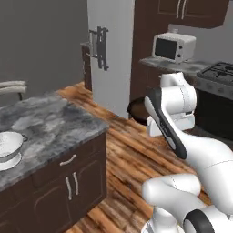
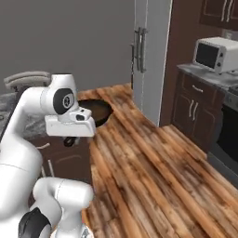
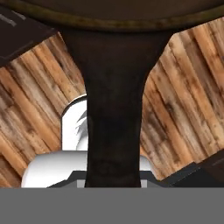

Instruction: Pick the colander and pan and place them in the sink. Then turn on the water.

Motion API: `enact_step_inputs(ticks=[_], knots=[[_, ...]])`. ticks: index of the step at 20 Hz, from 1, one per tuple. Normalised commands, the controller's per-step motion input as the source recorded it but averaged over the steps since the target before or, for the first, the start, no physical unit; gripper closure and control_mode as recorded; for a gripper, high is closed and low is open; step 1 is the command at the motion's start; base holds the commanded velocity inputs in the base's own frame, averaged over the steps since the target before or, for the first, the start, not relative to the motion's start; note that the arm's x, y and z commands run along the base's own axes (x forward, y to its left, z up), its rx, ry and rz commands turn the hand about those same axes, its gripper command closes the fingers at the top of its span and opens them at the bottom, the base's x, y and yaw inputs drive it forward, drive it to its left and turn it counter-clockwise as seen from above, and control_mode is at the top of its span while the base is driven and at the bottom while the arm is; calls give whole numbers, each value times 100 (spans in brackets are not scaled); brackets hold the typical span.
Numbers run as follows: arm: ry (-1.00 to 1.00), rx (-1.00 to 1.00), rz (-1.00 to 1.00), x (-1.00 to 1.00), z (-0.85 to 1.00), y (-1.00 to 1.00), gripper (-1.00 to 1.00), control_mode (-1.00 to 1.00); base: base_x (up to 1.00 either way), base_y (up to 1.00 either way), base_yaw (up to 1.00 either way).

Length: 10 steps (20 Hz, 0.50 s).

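Holding: pan (image 2: 97, 111) carried in the air over the wooden floor (image 2: 153, 172), off any counter
Gripper: (image 2: 70, 139) under the white hand block in the right base view; fingertips hidden there, hand view has the pan handle (image 3: 113, 109) running down between them to the bottom edge, so it reads as clamped on the handle
Pan: dark brown-black, shallow, round; rim (image 3: 109, 15) spans the top of the hand view; roughly level in the right base view, sticking out past the hand
Pan, left base view: dark round edge (image 1: 136, 111) peeking out behind the arm's upper link, low over the floor
Colander: (image 1: 9, 148) white, perforated, upright on the grey marbled island counter (image 1: 50, 127), at the left edge of the frame, partly cut off
Colander vs pan: well apart
Island: dark wood cabinet doors (image 1: 73, 184) with pale handles below the counter
Chair: pale curved backrest (image 1: 11, 87) behind the island; seen too in the right base view (image 2: 25, 79)
Fridge: tall grey, with vertical handles (image 2: 139, 49), at the back
Microwave: (image 1: 174, 46) white, on a far counter next to the fridge
Stove: dark burners (image 1: 223, 70) at the right edge, just beside the microwave counter
Floor under hand: wood planks both sides of the handle
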Motion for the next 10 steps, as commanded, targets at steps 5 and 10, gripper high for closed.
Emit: enact_step_inputs(ticks=[5, 10], knots=[[0, 0, 0, 0, 0, 0, 100, 100, -1, 3, -98], [0, 0, 0, 0, 0, 0, 100, 100, 0, 7, -98]])
